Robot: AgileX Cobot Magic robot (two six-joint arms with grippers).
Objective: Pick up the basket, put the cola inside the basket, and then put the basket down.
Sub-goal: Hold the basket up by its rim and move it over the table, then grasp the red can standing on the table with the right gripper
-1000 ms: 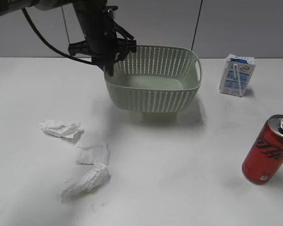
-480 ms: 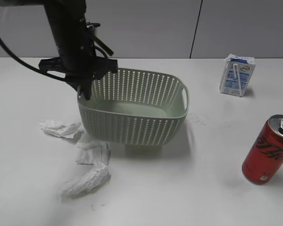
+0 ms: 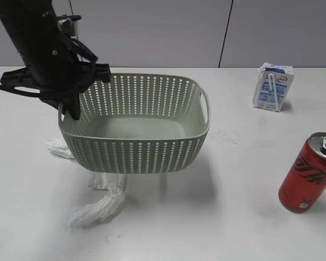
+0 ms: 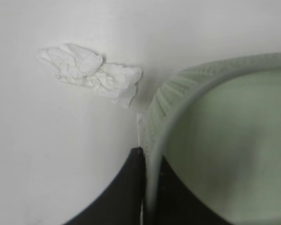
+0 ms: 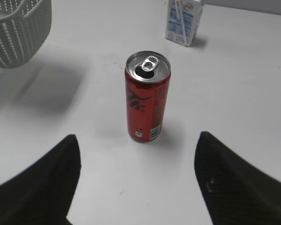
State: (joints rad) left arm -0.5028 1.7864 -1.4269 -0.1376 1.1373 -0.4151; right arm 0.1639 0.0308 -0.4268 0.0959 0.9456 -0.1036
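Basket, clamped at its rim by left gripper, had swung nearer and higher; cola awaited open right gripper.

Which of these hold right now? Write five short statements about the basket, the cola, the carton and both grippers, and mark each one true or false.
1. The left gripper grips the rim of the basket. True.
2. The cola sits inside the basket. False: it stands upright on the table, to the right of the basket.
3. The right gripper is open, the cola ahead of it. True.
4. The carton lies on its side. False: it stands upright.
5. Crumpled tissues lie near the basket. True.
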